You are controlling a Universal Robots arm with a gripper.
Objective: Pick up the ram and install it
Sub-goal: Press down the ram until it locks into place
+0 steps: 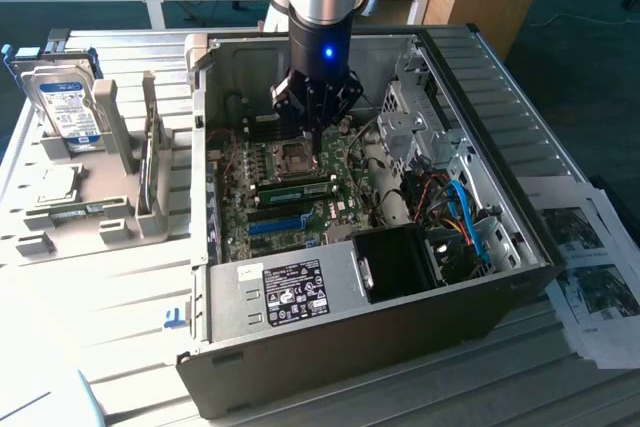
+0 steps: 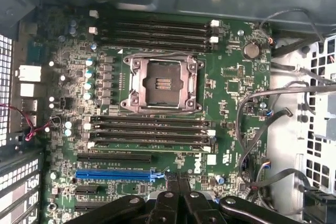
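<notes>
The ram (image 1: 296,188) is a long, thin green stick standing on edge in one of the black slots just in front of the CPU socket (image 1: 296,155), inside the open computer case (image 1: 330,292). In the wrist view it seems to be the pale strip in the lowest of the slots below the socket (image 2: 152,141). My gripper (image 1: 318,150) hangs over the motherboard, just above and behind the ram. Its dark fingers (image 2: 172,195) are pressed together, shut, with nothing between them.
A grey holder (image 1: 120,227) at the exterior view's left carries a silver hard drive (image 1: 66,107), a CPU chip (image 1: 55,183) and a thin green strip (image 1: 72,213). Loose cables (image 1: 460,212) and a drive cage (image 1: 415,112) crowd the case's right side. Printed sheets (image 1: 595,267) lie beyond it.
</notes>
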